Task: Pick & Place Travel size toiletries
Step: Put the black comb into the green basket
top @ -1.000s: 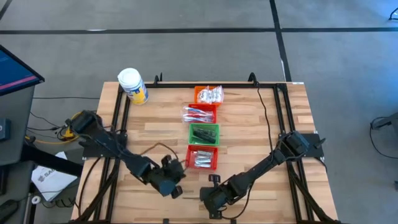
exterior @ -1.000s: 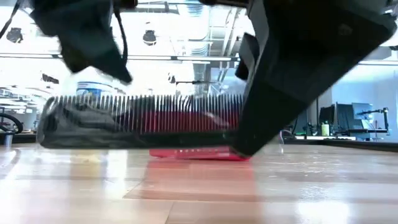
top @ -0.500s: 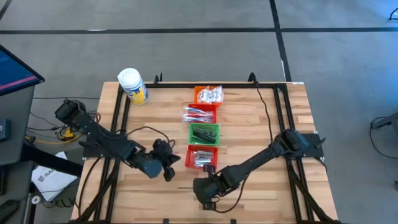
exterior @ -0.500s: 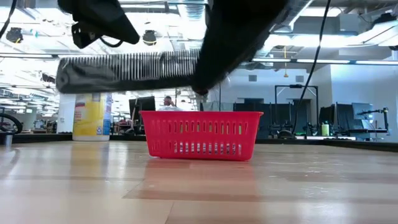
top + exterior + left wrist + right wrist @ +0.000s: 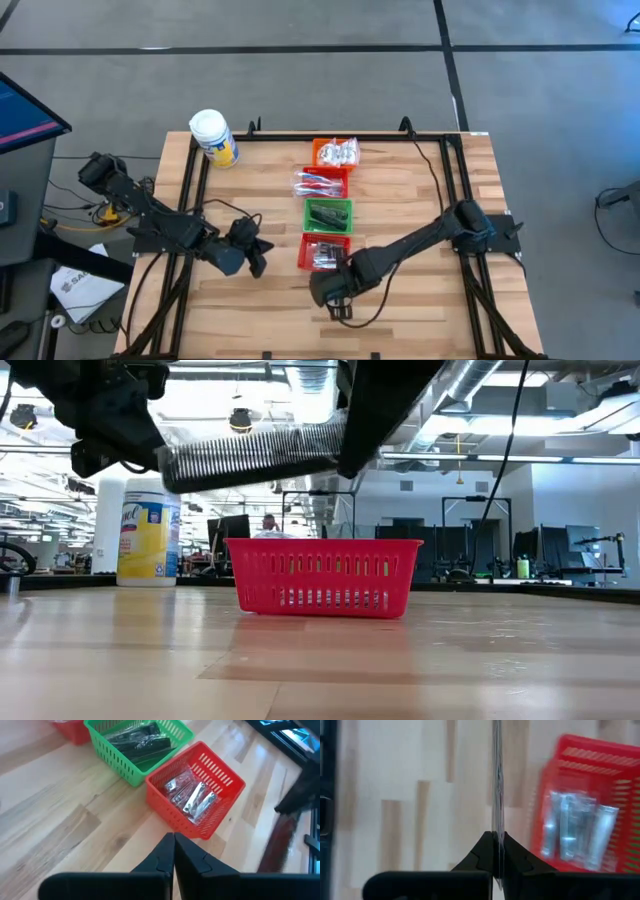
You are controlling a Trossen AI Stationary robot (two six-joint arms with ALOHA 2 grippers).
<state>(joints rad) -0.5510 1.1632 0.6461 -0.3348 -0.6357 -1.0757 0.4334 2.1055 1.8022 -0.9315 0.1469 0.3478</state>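
My right gripper (image 5: 335,292) is shut on a dark, comb-like toothed strip (image 5: 250,455), one of the travel size toiletries. It hangs over the bare wood just in front of the red basket (image 5: 325,252) of silvery items. My left gripper (image 5: 255,255) is shut and holds nothing, left of that basket. Behind it in a row stand a green basket (image 5: 328,214) with dark strips, a sachet of toothbrushes (image 5: 320,184) and an orange basket (image 5: 335,152). My right gripper pinches the strip between its two fingers at one end (image 5: 335,445), coming from above and pointing steeply down. In the right wrist view the strip shows edge-on (image 5: 496,827) between the fingers. It sticks out sideways, nearly level, lifted clear of the table.
A large white jar with a yellow label (image 5: 213,138) stands at the table's far left corner. Dark frame rails (image 5: 445,160) run along the table's sides. Bare wood lies to the right of the baskets and along the near edge (image 5: 420,320).
My right gripper has risen and gone toward the red basket. The toothed strip, which was held just above the table a second ago, is now lifted clear and nearly level. My left gripper has drawn back toward the table's left edge and a little up, still shut.
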